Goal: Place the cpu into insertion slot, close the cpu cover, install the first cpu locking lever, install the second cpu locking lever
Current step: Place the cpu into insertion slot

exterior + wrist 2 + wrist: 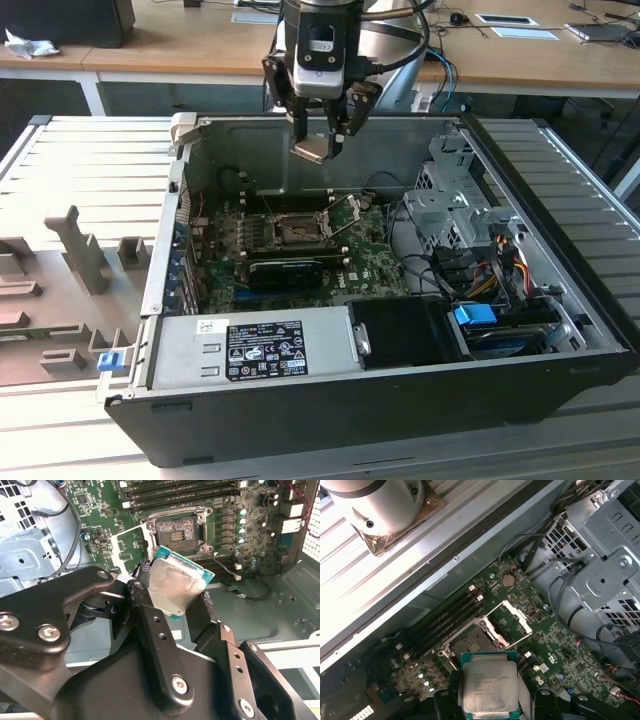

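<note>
The cpu [487, 687], a thin square chip with a dull silver top and greenish edge, is pinched by the black gripper [318, 138], clear of the open silver socket [474, 639]. The fingers [149, 622] hide its sides.

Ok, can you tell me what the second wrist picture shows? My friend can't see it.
The gripper holds the cpu, a thin square with a silver top, tilted above a green motherboard. Beyond it the socket sits empty, with the cpu cover standing open beside it.
</note>
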Tool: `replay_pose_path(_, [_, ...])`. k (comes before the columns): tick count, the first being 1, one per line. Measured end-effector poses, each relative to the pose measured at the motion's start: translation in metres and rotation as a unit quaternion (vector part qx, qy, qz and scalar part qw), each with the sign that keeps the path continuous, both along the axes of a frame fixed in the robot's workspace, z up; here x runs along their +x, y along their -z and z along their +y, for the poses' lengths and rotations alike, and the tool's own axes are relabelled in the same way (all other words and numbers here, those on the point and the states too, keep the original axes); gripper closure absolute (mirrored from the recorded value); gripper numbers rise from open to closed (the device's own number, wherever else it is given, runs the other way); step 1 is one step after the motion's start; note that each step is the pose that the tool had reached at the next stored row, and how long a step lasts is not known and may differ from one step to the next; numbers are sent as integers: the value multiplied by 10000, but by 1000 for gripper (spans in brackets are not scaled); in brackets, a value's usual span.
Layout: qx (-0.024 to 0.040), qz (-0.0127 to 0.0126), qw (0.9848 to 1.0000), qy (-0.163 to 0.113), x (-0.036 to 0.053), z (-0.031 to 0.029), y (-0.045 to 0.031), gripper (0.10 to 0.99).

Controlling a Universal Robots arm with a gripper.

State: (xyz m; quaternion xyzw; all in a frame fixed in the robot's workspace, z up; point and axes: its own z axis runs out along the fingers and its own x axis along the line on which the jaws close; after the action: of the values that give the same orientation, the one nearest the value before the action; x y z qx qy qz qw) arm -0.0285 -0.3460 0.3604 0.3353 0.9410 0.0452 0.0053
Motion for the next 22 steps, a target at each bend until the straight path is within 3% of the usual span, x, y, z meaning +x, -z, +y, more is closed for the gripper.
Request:
replay_pose_path(13, [0, 0, 9990, 446, 0, 0, 2, 553])
replay_pose_path(17, [0, 0, 9981, 614, 0, 0, 4, 553])
replay_pose_path(22, [0, 0, 9959, 902, 0, 0, 6, 553])
